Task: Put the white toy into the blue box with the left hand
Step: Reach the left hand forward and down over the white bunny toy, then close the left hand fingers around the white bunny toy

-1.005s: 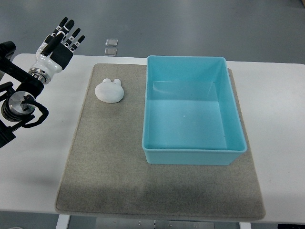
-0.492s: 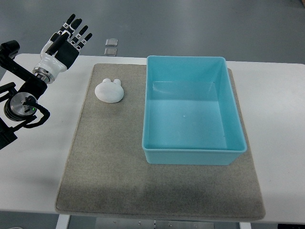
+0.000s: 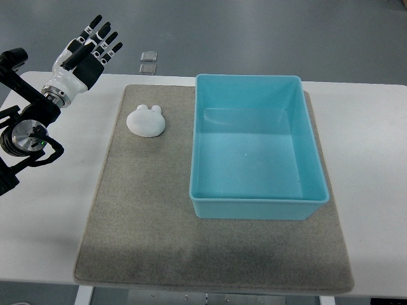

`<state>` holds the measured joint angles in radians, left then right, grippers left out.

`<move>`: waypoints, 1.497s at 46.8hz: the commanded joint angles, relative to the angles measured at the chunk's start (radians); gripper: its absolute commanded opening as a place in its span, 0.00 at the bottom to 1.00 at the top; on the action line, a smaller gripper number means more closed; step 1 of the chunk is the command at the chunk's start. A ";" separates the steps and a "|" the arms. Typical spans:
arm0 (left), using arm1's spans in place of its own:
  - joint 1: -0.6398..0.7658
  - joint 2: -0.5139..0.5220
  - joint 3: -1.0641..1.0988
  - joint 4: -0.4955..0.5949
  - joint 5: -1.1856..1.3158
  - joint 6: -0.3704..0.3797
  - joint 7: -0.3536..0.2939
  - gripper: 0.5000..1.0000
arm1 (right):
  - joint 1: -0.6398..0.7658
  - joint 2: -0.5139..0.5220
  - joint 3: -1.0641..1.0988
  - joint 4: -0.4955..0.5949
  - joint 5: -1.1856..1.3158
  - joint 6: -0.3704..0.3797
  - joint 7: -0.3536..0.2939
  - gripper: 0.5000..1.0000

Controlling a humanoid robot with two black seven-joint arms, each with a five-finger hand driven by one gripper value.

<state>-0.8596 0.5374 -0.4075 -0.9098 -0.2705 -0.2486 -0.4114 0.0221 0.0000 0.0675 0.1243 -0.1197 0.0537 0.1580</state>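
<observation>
— What's laid out?

— Worktop (image 3: 375, 159), grey mat (image 3: 140, 210), blue box (image 3: 257, 206) centre-right, white toy (image 3: 146, 121) on the mat just left of it.

— And my left hand (image 3: 81, 54)?

— Upper left, fingers spread, empty. I'd bring it over the toy and close around its sides.

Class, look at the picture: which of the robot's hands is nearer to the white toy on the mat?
Left. The left hand hovers open beyond the mat's far-left corner, up and left of the white toy, not touching it. The right hand is not in view at all.
</observation>
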 commanded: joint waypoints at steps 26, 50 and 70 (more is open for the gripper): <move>-0.001 0.035 0.012 -0.011 1.329 0.247 -0.006 0.96 | -0.001 0.000 0.000 0.000 0.000 0.000 0.000 0.87; 0.001 0.061 0.039 -0.009 1.648 0.350 -0.090 0.94 | 0.001 0.000 0.000 0.000 0.000 0.000 0.000 0.87; -0.001 0.076 0.092 -0.015 1.683 0.350 -0.127 0.85 | -0.001 0.000 0.000 0.000 0.000 0.000 0.000 0.87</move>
<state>-0.8591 0.6165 -0.3192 -0.9265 1.4104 0.1010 -0.5385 0.0220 0.0000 0.0675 0.1243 -0.1197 0.0537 0.1580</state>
